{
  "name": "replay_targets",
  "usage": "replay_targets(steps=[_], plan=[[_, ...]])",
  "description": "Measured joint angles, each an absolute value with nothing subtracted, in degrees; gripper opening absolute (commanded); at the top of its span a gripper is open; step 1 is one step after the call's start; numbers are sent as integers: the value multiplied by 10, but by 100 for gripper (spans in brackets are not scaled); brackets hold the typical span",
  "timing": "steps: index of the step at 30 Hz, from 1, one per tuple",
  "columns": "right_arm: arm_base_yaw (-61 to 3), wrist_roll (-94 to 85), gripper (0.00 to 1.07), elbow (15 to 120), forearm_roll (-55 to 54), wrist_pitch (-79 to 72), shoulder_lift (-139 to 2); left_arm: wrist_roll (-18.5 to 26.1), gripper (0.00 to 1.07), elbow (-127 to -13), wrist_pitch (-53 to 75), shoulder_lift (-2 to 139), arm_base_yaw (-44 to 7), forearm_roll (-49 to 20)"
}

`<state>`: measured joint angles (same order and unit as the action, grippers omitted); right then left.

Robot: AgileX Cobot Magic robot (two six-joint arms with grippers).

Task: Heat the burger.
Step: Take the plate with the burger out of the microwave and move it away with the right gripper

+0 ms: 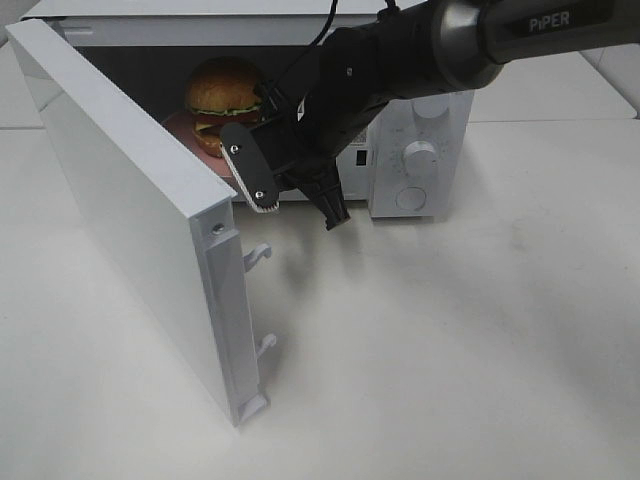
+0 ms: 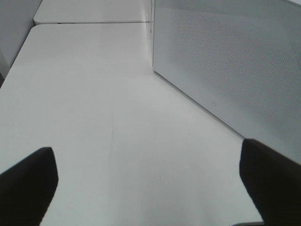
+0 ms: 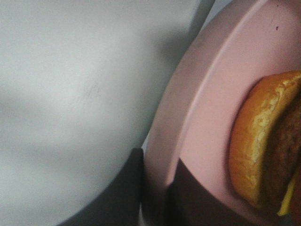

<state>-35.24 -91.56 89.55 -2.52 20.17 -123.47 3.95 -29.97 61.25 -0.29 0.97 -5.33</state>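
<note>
- The high view alone shows the whole layout: the burger [image 1: 222, 97] sits on a pink plate [image 1: 190, 135] just inside the mouth of a white microwave [image 1: 415, 150], whose door [image 1: 130, 215] swings wide open toward the camera.
- The right wrist view gives what the high view hides: the right gripper [image 3: 157, 188] has its dark fingers [image 3: 124, 193] pinched on the plate's rim [image 3: 162, 155], one above and one below the edge. The burger's golden bun [image 3: 256, 141] lies on the plate just beyond the fingertips, apart from them.
- In the high view the right gripper [image 1: 262, 160] and its black wrist cover the near edge of the plate and the lower right of the burger, so the grip itself cannot be read there.
- The left wrist view shows the left gripper [image 2: 150, 183] with fingers [image 2: 28, 181] spread wide over the bare white table [image 2: 94, 117], holding nothing. Ahead of it to one side stands a white perforated panel [image 2: 235, 61], apart from the fingers.
- Beyond the right gripper, the microwave's control panel carries two round knobs [image 1: 420, 155].
- The right arm's grey sleeve reads "PiPER" [image 1: 551, 22]. Small marks near the knobs are too fine to read.
</note>
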Motion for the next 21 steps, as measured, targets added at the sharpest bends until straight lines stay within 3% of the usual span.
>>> replay_targets(steps=[8, 21], plan=[[-352, -999, 0, 851, -111, 190, -1204, 40, 99, -300, 612, -3, 10, -53], [-352, -1012, 0, 791, -132, 157, -1151, 40, 99, -300, 612, -3, 10, -53]])
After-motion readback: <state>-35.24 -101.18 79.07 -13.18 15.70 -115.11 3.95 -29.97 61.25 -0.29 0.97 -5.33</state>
